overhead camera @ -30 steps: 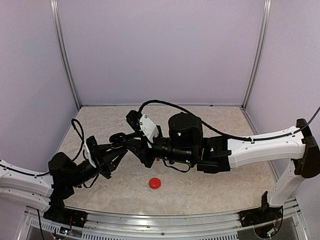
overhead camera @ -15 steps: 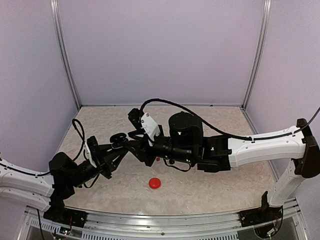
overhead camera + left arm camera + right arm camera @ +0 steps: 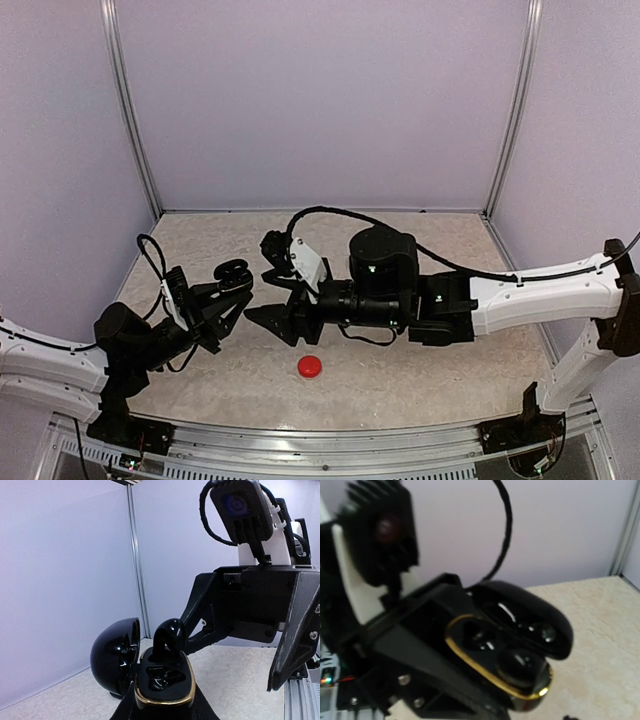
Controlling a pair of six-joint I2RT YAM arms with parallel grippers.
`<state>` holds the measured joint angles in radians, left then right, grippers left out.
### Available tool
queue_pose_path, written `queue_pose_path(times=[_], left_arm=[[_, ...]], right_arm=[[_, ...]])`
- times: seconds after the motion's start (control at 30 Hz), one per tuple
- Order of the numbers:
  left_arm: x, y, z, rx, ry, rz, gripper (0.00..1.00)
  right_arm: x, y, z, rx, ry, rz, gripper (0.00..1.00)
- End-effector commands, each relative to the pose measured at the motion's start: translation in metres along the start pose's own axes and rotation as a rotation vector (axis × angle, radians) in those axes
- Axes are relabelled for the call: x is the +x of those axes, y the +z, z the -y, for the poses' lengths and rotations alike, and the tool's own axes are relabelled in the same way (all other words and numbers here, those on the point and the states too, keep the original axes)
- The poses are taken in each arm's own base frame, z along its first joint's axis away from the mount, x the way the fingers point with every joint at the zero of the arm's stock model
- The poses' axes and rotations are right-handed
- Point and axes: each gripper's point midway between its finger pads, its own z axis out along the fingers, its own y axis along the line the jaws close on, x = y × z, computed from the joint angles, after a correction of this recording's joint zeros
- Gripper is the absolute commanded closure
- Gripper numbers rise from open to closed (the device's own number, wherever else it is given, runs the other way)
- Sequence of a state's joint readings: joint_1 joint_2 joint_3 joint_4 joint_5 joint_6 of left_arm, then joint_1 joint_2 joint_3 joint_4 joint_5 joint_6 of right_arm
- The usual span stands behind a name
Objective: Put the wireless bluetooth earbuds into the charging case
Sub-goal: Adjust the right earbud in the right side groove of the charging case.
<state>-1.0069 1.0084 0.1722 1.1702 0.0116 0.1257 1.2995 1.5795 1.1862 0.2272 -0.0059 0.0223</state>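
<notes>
My left gripper (image 3: 224, 294) (image 3: 165, 713) is shut on the base of the charging case (image 3: 164, 696), a glossy black shell with a gold rim and its lid (image 3: 111, 655) swung open to the left. A black earbud (image 3: 170, 631) stands upright in the far slot, and the near slot looks empty. In the right wrist view the same case (image 3: 470, 647) tilts toward the camera with the earbud (image 3: 517, 662) seated in it. My right gripper (image 3: 258, 282) (image 3: 232, 660) is open, just right of the case and holding nothing.
A small red pebble-like case (image 3: 310, 366) lies shut on the beige table (image 3: 420, 380) in front of my right arm. Lilac walls with metal corner posts (image 3: 135, 120) close in the back and sides. A metal rail (image 3: 330, 440) runs along the near edge.
My right gripper has opened and drawn back to the right, leaving the black earbud in the case. My left gripper has stayed nearly still with the case.
</notes>
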Motion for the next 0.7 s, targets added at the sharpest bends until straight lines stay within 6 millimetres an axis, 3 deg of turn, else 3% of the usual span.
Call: queue_pose_path(times=[0.0, 0.13, 0.27, 0.67], left_arm=[[-0.020, 0.003, 0.003, 0.030, -0.011, 0.068, 1.00], [-0.021, 0.000, 0.011, 0.079, -0.009, 0.076, 0.99], [-0.022, 0.002, 0.017, 0.115, -0.013, 0.075, 1.00], [-0.017, 0.008, 0.021, 0.134, -0.013, 0.056, 1.00]], right_arm=[[-0.024, -0.026, -0.002, -0.038, -0.013, 0.061, 0.30], [-0.030, -0.037, 0.010, -0.026, -0.038, 0.062, 0.42], [-0.040, -0.039, 0.008, -0.043, -0.058, 0.064, 0.57], [-0.041, -0.021, -0.002, -0.096, -0.078, 0.037, 0.76]])
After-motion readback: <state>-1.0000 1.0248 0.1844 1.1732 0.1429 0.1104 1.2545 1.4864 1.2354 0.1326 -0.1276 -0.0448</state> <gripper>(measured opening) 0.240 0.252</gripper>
